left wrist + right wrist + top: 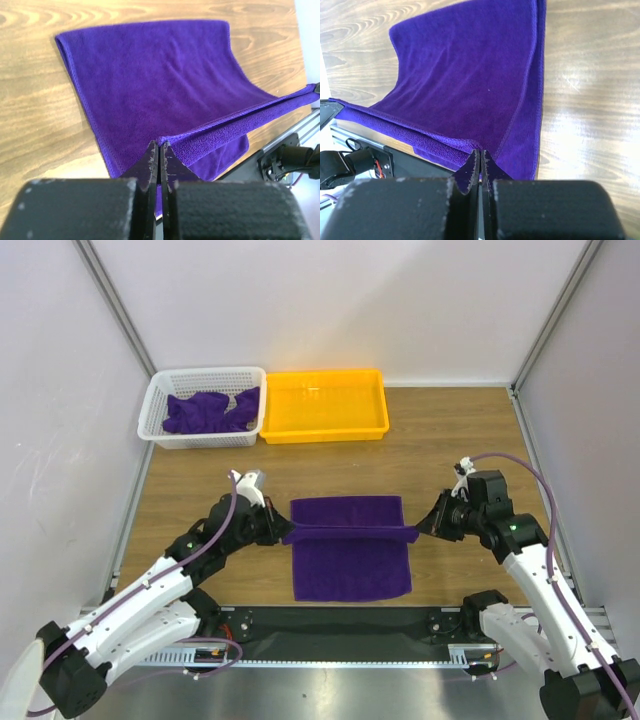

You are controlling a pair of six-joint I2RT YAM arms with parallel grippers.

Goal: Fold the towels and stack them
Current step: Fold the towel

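Observation:
A deep purple towel (350, 545) lies flat on the wooden table between my arms. My left gripper (285, 534) is shut on its left corner and my right gripper (418, 531) is shut on its right corner. Between them the held edge is lifted and stretched taut across the towel's middle. The left wrist view shows the towel (160, 85) spread beyond the closed fingers (161, 150). The right wrist view shows the same towel (470, 75) beyond its closed fingers (480, 157). More purple towels (210, 412) lie crumpled in the white basket (160, 400).
An empty yellow tray (324, 406) stands at the back centre, next to the white basket on its left. The table's black front rail (350, 622) runs just below the towel's near edge. Grey walls enclose both sides.

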